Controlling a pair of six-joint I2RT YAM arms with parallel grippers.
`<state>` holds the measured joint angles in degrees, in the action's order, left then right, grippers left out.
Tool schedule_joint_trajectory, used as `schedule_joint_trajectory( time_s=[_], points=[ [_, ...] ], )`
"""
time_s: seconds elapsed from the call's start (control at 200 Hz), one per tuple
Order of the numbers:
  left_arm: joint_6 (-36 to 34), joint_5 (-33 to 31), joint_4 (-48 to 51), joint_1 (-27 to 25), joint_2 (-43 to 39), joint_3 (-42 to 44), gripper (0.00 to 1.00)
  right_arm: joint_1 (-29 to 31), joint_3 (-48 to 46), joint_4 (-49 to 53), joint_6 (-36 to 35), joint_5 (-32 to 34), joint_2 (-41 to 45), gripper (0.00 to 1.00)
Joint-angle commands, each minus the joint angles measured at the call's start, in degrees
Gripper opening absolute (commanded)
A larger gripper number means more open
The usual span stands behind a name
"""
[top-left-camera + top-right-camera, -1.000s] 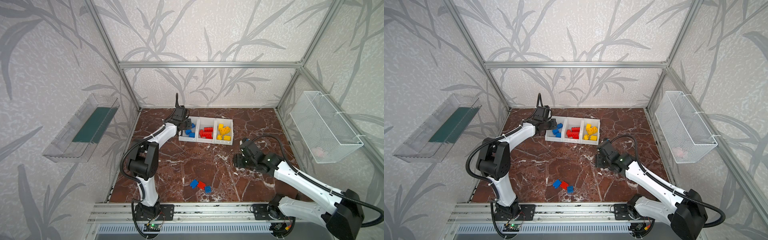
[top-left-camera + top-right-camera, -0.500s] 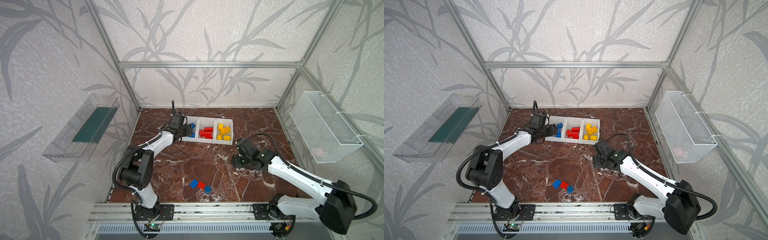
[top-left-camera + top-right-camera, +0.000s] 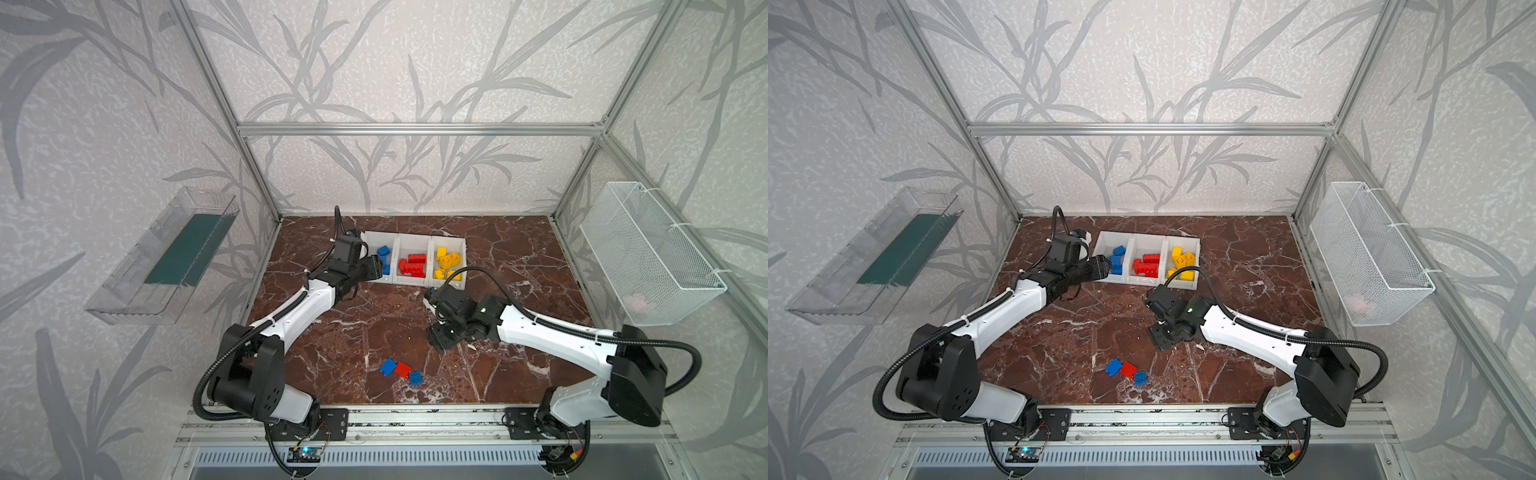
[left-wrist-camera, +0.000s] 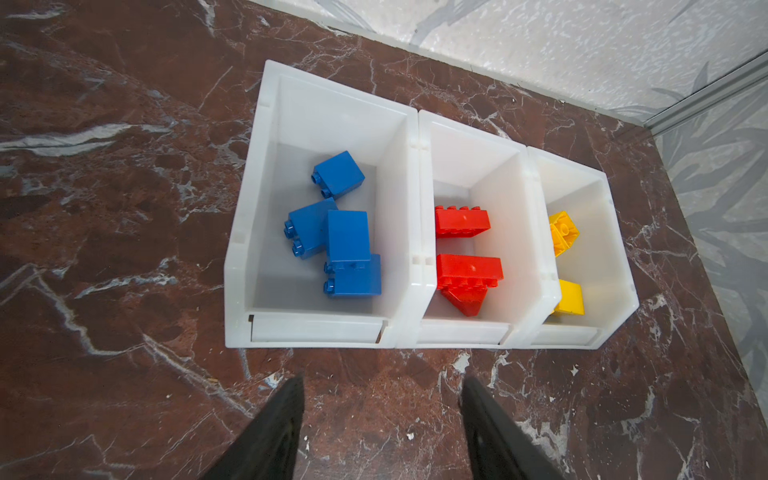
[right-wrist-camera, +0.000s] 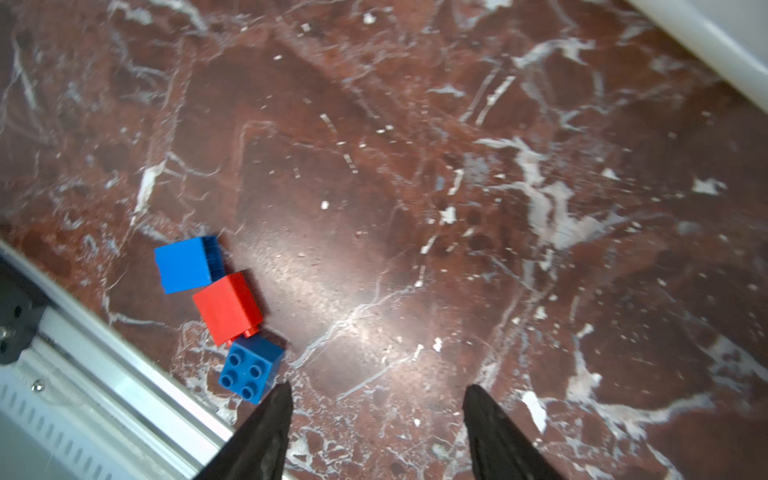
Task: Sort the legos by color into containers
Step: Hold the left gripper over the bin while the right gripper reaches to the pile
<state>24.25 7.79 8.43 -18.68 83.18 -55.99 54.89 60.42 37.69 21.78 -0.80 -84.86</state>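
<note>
Since both grippers are empty, you are at the start of a pick, not mid-carry.

Left gripper [image 4: 382, 382]: jaws apart, nothing between them, hanging over bare table just in front of the containers [image 4: 409, 291].
Right gripper [image 5: 377, 388]: jaws apart, nothing held, over the marble table [image 5: 415, 166] near its middle.

Legos: most are sorted already. Blue ones lie in the end bin nearest the left arm, red in the middle bin, yellow in the far end bin. Three lie loose near the front rail, in a tight row: a blue brick on its side [image 5: 183, 266], a red brick [image 5: 227, 307] and a blue brick with studs up [image 5: 249, 368]. Each appears to touch its neighbour.

Judged step: the right arm picks from the loose row.

How to do it well:
- Take the studs-up blue brick first. It is the end one and lies closest to your right fingers.
- Turn the wrist so the jaws straddle its two free flat sides, not the side against the red brick.
- Come down straight and close only once the brick sits squarely between the pads. A slanted approach would likely shove the row toward the rail.
- Lift clear before you travel.
- Move the left gripper aside; it sits by the blue bin's front, where the two arms could meet.
</note>
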Motion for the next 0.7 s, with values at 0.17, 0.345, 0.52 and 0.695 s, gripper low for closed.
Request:
schedule_joint_trajectory(
  time_s=[0.17,0.345,0.52,0.695],
  points=[
    [-0.3,0.6,-1.5,-1.2,-4.2,4.8,0.63,5.4,1.2,1.6,-1.6,-0.2,-1.2,0.66],
    [0.2,0.7,-3.8,-1.8,-6.8,8.4,0.63,7.4,0.4,2.6,0.7,1.1,-0.1,0.66],
    [0.4,0.7,-4.3,-2.4,-7.7,9.7,0.63,9.3,0.3,3.0,2.4,1.9,-0.6,0.66],
    [0.8,0.6,-5.4,-3.0,-7.7,10.8,0.63,12.5,0.8,5.0,3.7,4.6,-1.1,0.66]
  ],
)
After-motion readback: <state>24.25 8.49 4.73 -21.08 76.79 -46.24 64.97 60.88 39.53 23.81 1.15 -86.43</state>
